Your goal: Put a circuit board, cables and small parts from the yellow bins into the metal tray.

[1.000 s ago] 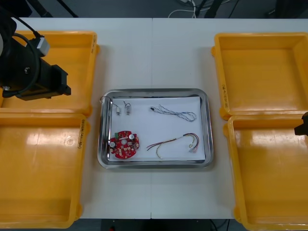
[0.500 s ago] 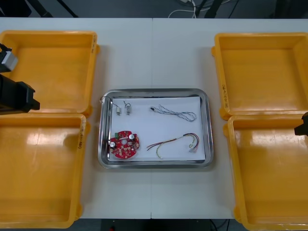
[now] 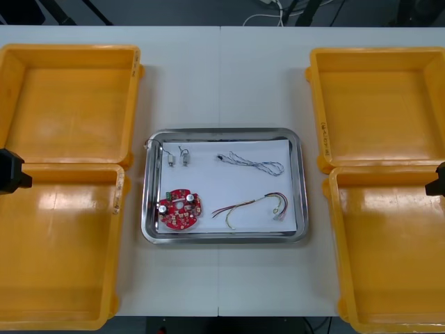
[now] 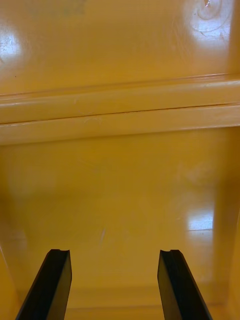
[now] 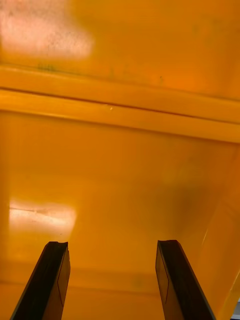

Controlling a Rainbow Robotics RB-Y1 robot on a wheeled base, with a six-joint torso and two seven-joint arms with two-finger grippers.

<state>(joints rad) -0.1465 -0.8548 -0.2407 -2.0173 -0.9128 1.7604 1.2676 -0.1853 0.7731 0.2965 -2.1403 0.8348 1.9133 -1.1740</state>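
Bench [image 3: 222, 76]: I see 4 yellow bins [image 3: 69, 104], metal tray [image 3: 300, 182] between.
Tray load: circuit board [image 3: 179, 209], 2 cables [image 3: 252, 164], small metal parts [image 3: 176, 157].
Left claw [image 5: 112, 244]: apart, over bin.
Right claw [image 4: 114, 251]: apart, over bin.

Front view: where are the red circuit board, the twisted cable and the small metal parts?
red circuit board [image 3: 179, 209], front view, centre of the round board.
twisted cable [image 3: 250, 163], front view, middle of its length.
small metal parts [image 3: 167, 159], front view, on the left one.

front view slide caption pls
Shiny metal tray holding round red circuit board, two cables, small metal parts; yellow bins and arms flank it.
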